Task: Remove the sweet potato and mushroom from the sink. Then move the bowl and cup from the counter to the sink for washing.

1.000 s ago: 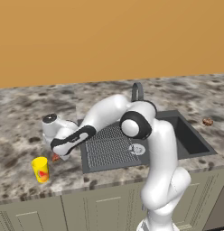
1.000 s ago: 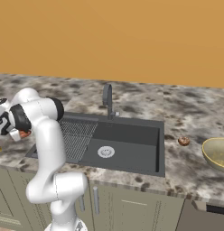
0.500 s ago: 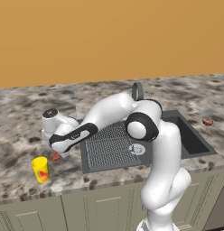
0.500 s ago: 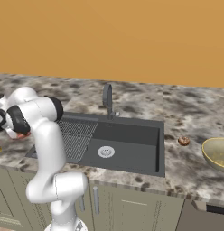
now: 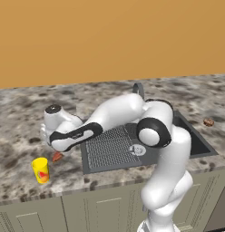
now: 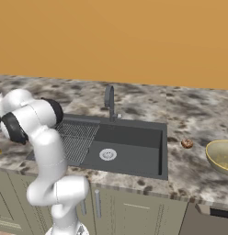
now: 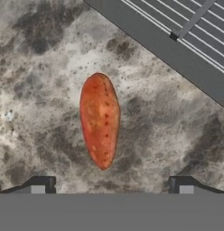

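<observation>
The orange-red sweet potato (image 7: pixel 100 119) lies on the speckled counter left of the sink (image 5: pixel 196 144); it also shows as the sweet potato (image 5: pixel 56 157) in the left base view. My gripper (image 7: pixel 111 185) hangs open just above it, fingertips (image 7: pixel 41 184) apart and holding nothing. The gripper (image 5: pixel 50 144) sits at the end of the arm stretched far left. A yellow cup (image 5: pixel 41 170) stands near the counter's front edge. The brown mushroom (image 6: pixel 186 143) rests on the counter right of the sink (image 6: pixel 129 151). The tan bowl (image 6: pixel 221 156) sits at the far right.
The ribbed drainer grid (image 5: pixel 110 147) lies just right of the sweet potato and shows as the grid (image 7: pixel 186 31) in the hand view. A grey arched faucet (image 6: pixel 110 102) rises behind the basin. An orange wall backs the counter.
The hand has lifted slightly off the sweet potato, which stays lying on the counter. The jaws have spread a touch wider.
</observation>
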Available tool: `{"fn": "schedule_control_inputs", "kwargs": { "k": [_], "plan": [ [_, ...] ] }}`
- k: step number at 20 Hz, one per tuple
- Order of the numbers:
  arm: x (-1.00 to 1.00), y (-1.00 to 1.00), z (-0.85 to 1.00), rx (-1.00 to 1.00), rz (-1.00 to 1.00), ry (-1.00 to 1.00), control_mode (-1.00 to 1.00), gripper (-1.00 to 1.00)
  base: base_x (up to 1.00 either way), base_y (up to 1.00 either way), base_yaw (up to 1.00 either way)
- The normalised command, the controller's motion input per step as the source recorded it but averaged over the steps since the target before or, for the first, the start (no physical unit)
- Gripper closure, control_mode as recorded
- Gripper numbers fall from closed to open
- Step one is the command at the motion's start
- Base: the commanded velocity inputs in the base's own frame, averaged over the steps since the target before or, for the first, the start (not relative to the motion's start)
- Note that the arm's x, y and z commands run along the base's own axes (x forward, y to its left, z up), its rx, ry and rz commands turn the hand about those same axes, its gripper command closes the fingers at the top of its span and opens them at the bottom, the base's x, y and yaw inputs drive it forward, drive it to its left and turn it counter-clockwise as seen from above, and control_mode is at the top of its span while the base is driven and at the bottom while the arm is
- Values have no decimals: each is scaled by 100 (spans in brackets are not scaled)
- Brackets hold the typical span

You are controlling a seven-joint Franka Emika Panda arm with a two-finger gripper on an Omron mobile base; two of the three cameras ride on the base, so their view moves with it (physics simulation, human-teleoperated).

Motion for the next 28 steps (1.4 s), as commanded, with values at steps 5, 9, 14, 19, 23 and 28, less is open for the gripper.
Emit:
{"fn": "schedule_control_inputs", "kwargs": {
  "k": [5, 9, 14, 19, 23, 28],
  "plan": [
    [-28, -23, 29, 3, 26, 0, -100, -100, 0, 0, 0],
    [-30, -18, 32, 4, 30, 0, -100, -100, 0, 0, 0],
    [-28, -10, 29, 3, 27, 0, -100, -100, 0, 0, 0],
    [-32, -5, 23, 0, 28, 0, -100, -100, 0, 0, 0],
    [-33, 0, 19, 0, 23, -4, -100, -100, 0, 0, 0],
    [-20, 0, 18, 0, 16, -4, -100, -100, 0, 0, 0]
  ]
}}
